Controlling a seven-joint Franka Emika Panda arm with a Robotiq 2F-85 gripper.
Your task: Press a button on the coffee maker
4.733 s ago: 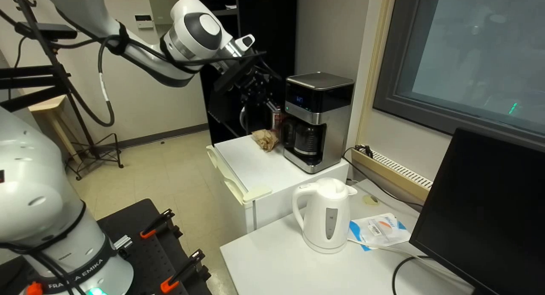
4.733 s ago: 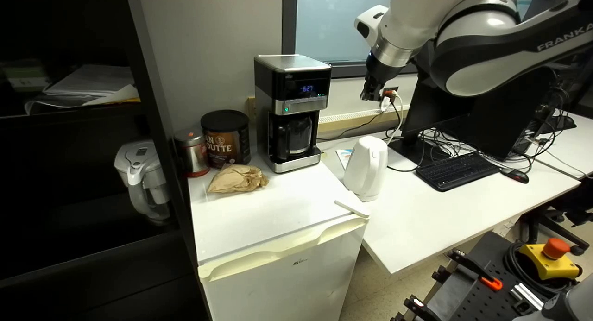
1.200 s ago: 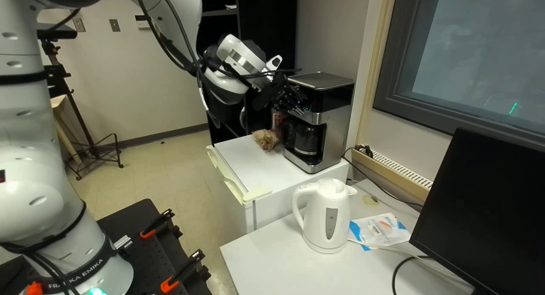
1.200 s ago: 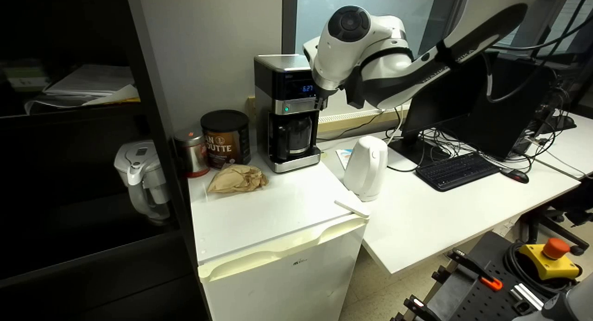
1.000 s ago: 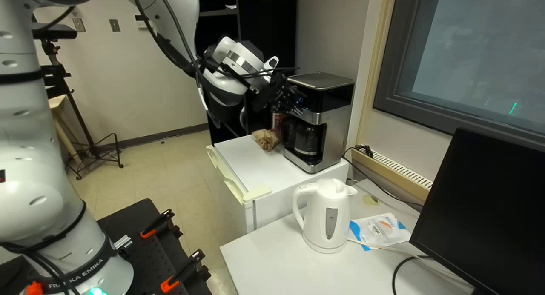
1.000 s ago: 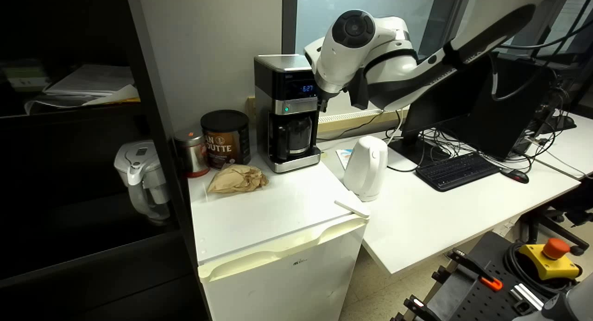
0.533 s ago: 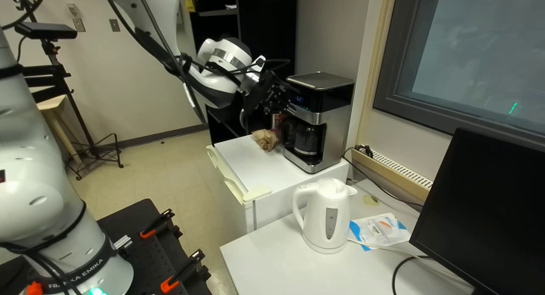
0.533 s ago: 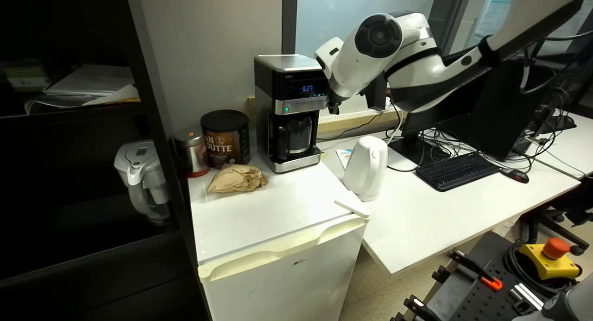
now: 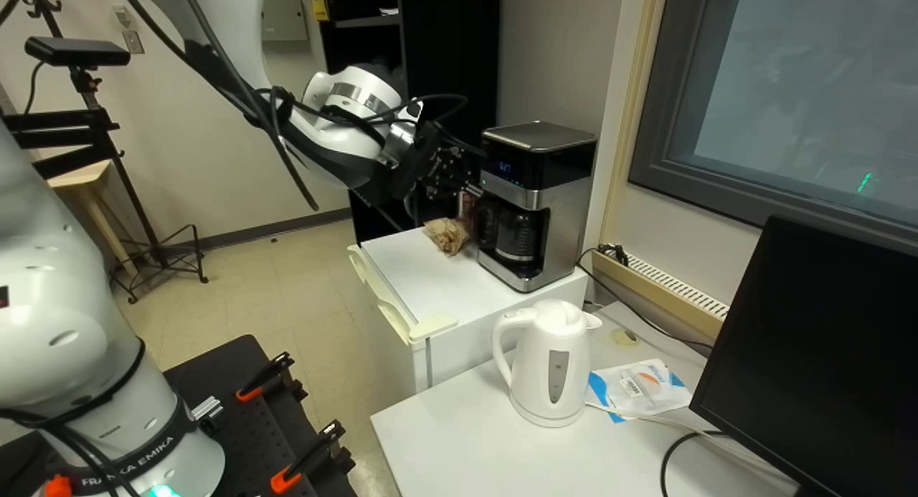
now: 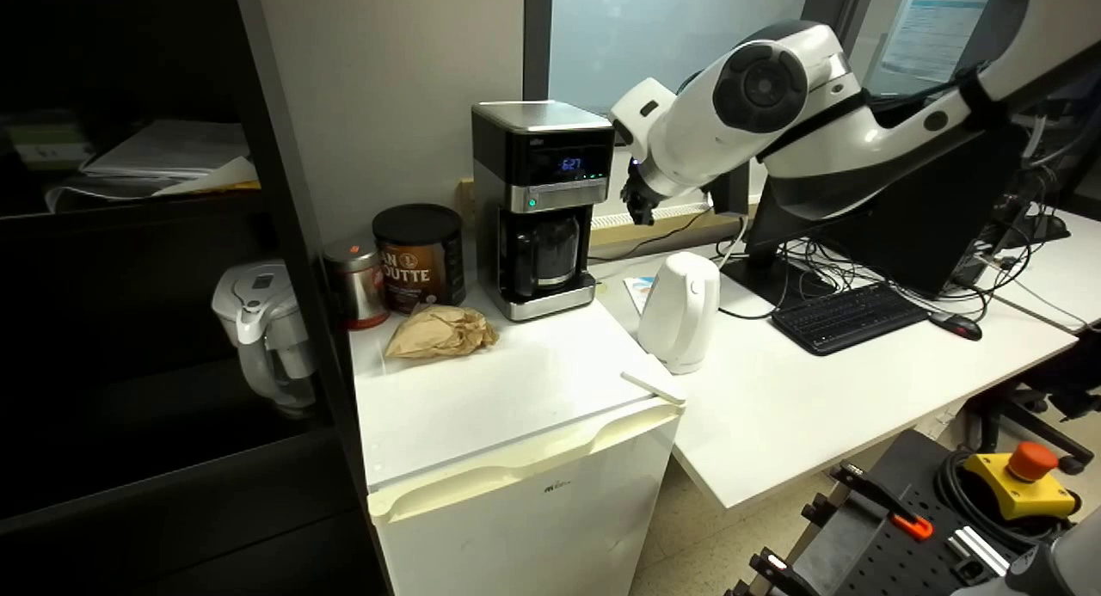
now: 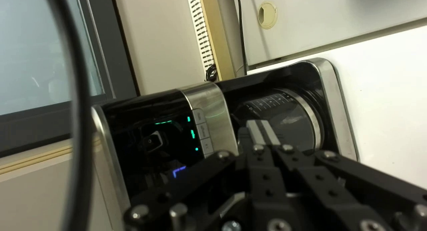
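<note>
The black and silver coffee maker [image 9: 566, 210] stands upright on the white fridge; it also shows in an exterior view [image 10: 495, 192] with a lit blue clock and a green light on its silver band. In the wrist view the coffee maker [image 11: 217, 104] lies sideways, with small grey buttons [image 11: 203, 131] beside green lights. Its dark glass carafe [image 11: 283, 117] is in place. My gripper [image 11: 263, 132] is shut and empty, its two grey fingertips together. In both exterior views the gripper [image 9: 475, 190] [image 10: 641, 216] is in front of the coffee maker, apart from it, at about band height.
A white kettle [image 9: 549, 368] stands on the desk beside the fridge [image 10: 516, 407]. A brown paper bag [image 10: 440, 331], a coffee can [image 10: 419, 265] and a metal tin [image 10: 357, 282] are beside the coffee maker. A monitor [image 9: 825, 361] stands on the desk. A dark shelf [image 10: 155, 338] is beside the fridge.
About a second ago my gripper was close in front of the coffee maker's panel; since then it has drawn back away from it. The gripper looks shut throughout. The coffee maker has not moved.
</note>
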